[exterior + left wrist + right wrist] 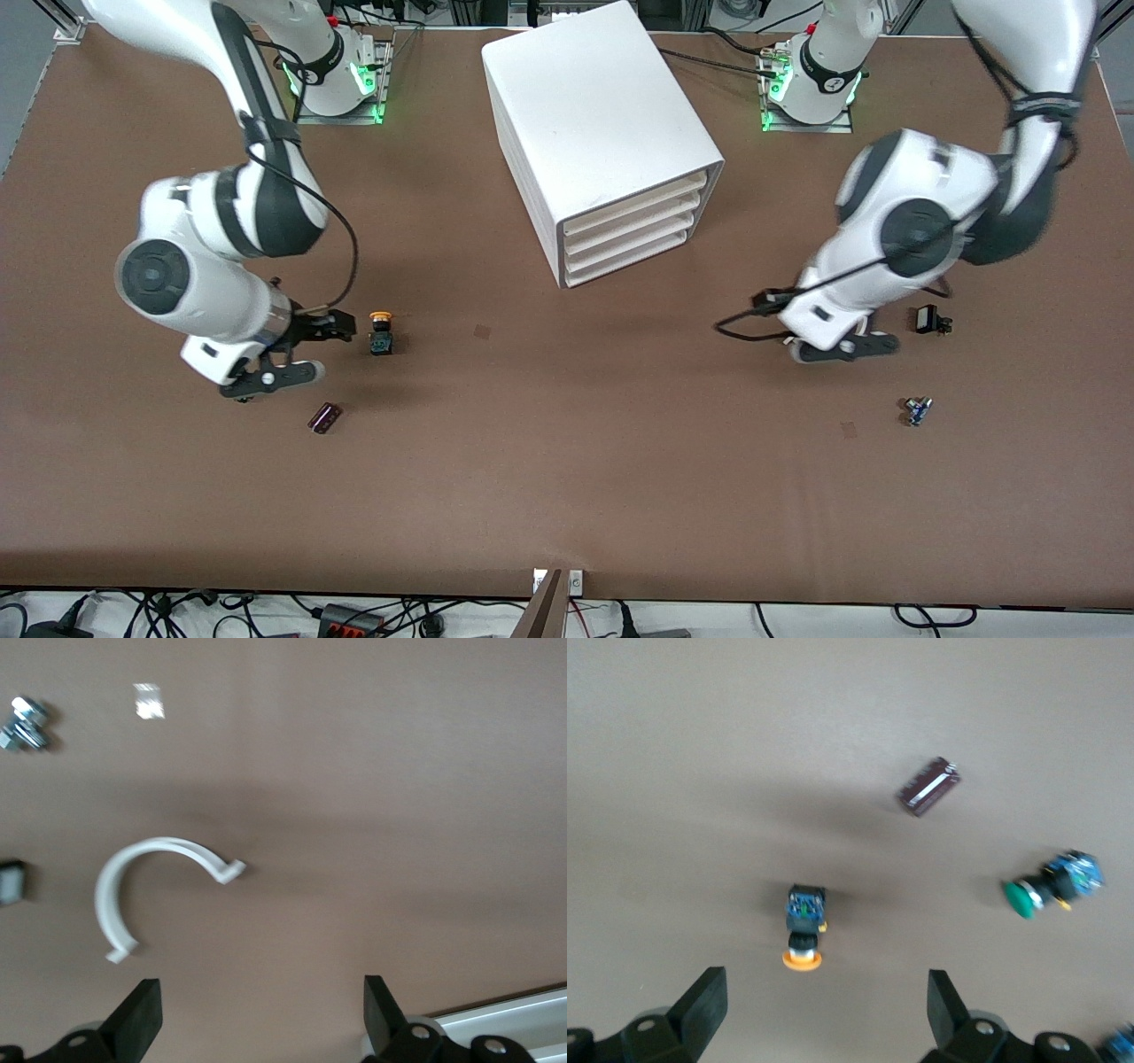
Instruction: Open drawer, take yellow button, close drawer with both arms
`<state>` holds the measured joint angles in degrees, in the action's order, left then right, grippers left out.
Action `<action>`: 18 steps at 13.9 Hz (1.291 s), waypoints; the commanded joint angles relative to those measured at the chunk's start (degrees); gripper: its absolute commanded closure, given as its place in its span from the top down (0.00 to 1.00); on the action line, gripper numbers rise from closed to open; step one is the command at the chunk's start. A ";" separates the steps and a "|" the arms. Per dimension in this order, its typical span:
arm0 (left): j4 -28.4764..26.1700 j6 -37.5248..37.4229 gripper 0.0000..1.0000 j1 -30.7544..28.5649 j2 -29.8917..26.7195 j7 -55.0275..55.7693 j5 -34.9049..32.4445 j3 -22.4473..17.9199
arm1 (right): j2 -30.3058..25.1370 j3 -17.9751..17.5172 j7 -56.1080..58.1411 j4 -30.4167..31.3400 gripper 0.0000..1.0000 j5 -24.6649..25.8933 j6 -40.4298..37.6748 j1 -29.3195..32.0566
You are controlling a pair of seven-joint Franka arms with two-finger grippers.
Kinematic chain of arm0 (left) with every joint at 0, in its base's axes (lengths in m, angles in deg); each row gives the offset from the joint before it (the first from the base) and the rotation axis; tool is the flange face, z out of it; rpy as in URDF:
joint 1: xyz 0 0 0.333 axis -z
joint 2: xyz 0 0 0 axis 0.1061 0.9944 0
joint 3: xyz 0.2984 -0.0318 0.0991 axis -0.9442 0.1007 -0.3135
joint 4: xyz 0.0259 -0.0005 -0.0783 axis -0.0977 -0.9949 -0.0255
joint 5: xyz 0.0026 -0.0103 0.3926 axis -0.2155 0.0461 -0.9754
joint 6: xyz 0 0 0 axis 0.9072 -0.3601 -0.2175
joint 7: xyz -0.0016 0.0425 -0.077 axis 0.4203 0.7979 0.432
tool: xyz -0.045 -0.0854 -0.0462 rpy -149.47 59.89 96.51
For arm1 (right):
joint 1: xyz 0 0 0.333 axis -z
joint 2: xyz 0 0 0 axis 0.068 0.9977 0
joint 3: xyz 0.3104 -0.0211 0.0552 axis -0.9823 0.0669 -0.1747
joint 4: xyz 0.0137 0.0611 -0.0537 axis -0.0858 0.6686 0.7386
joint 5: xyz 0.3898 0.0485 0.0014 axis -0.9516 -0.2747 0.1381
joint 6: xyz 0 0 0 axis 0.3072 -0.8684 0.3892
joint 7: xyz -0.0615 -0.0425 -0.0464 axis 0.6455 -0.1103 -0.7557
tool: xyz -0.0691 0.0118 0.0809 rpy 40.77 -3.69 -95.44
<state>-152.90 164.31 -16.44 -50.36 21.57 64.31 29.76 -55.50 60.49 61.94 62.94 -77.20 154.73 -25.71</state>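
The white cabinet (602, 133) stands at the middle of the table, close to the arms' bases. Its top drawer (634, 203) is shut, flush with the three below. The yellow-capped button (382, 332) lies on the table toward the right arm's end; it also shows in the right wrist view (803, 927). My right gripper (299, 352) hangs open and empty just beside the button (826, 985). My left gripper (842, 344) hangs open and empty over a white C-shaped clip toward the left arm's end (261, 992).
A dark maroon cylinder (324, 417) lies near the right gripper. The right wrist view shows a green-capped button (1050, 883). A small black part (930, 320) and bolts (917, 410) lie near the left gripper. The left wrist view shows a white C-shaped clip (133, 890).
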 commanded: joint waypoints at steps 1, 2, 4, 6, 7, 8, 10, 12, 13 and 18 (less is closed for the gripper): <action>2.76 -4.85 1.00 -5.10 -0.36 -11.25 -3.98 0.51 | -1.32 1.21 0.48 -6.52 1.00 0.38 -8.10 0.27; 2.86 -4.95 1.00 -7.03 -0.53 -16.16 -4.00 0.69 | -1.33 2.17 0.66 -8.72 1.00 0.39 -10.12 0.28; 3.56 -6.52 1.00 -11.60 -1.50 -27.41 -3.21 0.60 | -1.33 4.63 1.01 -12.85 1.00 -0.05 -14.08 0.36; 3.04 -6.97 1.00 -11.63 -4.83 -36.48 -1.89 -3.32 | -1.59 7.00 0.75 -14.19 1.00 -0.31 -15.49 0.45; 2.60 -6.97 1.00 -8.23 -6.50 -38.69 -0.76 -8.14 | -2.72 8.23 0.49 -14.28 1.00 -0.40 -15.59 0.45; 1.55 -6.88 1.00 -3.76 -8.25 -39.50 1.34 -14.54 | -3.17 9.11 0.31 -14.19 1.00 -0.49 -15.59 0.54; -0.47 -6.88 1.00 3.72 -11.77 -38.90 5.39 -22.83 | -4.14 10.35 0.22 -14.28 1.00 -2.67 -15.33 1.94; -2.23 -6.27 1.00 9.45 -15.11 -36.88 5.67 -27.85 | -5.88 9.57 0.66 -14.02 1.00 -9.24 -15.50 6.66; -3.54 -5.66 1.00 10.69 -16.95 -34.95 6.45 -28.92 | -6.42 9.04 0.66 -13.32 1.00 -9.89 -15.50 8.00; -7.16 0.06 1.00 12.28 -20.14 -27.11 7.60 -29.54 | -8.70 -2.78 0.57 -12.96 1.00 -1.75 -14.97 18.43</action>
<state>-157.51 161.98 -5.45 -68.63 -6.99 70.74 1.50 -62.25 65.96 62.45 49.02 -82.83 140.05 -13.33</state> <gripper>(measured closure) 0.000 0.000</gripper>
